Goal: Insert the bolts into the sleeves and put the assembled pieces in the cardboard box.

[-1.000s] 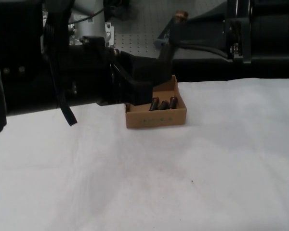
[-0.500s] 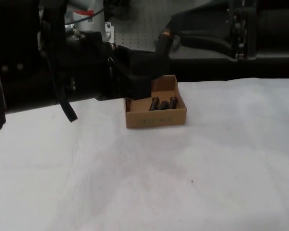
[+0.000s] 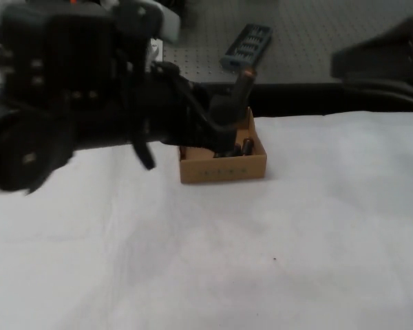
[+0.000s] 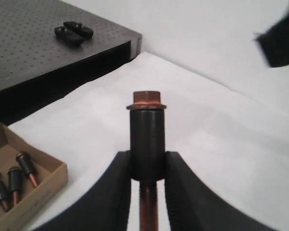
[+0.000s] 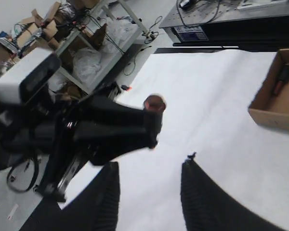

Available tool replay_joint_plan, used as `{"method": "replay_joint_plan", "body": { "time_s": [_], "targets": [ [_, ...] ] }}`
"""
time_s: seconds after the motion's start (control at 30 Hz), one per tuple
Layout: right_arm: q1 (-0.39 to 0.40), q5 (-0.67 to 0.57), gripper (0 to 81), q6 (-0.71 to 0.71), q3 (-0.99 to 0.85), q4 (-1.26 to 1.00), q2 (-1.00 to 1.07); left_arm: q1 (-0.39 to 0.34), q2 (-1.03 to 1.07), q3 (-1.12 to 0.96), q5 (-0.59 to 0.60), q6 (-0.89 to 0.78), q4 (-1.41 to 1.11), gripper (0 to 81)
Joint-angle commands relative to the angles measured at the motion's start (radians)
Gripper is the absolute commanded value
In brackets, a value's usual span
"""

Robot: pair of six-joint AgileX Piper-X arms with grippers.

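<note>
While left gripper (image 4: 148,166) clamps bolted sleeve (image 4: 147,139), right gripper (image 5: 150,166) spread, box (image 4: 43,185) holding four pieces (image 4: 14,180).

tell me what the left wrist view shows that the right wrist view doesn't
Left wrist view: the left jaws clamped on a black sleeve with a bolt through it, and three finished pieces in the cardboard box. Right wrist view: the right jaws standing open, and cluttered shelves. Both: the box, the white cloth and the bolt's head.
</note>
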Motion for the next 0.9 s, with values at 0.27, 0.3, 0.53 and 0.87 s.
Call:
{"method": "replay_joint_plan", "body": {
  "time_s": [0.27,0.3,0.53,0.87],
  "targets": [
    [-0.033,-0.013,2.9,-0.180,-0.002,0.109,-0.015,0.105,0.424,-0.377,0.003,0.017,-0.008,0.6],
    [-0.033,-0.013,2.9,-0.188,-0.002,0.109,-0.015,0.113,0.464,-0.421,0.003,0.017,0.006,0.6],
    [-0.033,-0.007,2.9,-0.206,-0.002,0.109,-0.012,0.142,0.697,-0.673,-0.003,0.025,0.171,0.6],
    [-0.033,0.030,2.9,-0.206,-0.002,0.109,-0.010,0.142,0.788,-0.768,-0.032,0.025,0.295,6.7]
  ]
}}
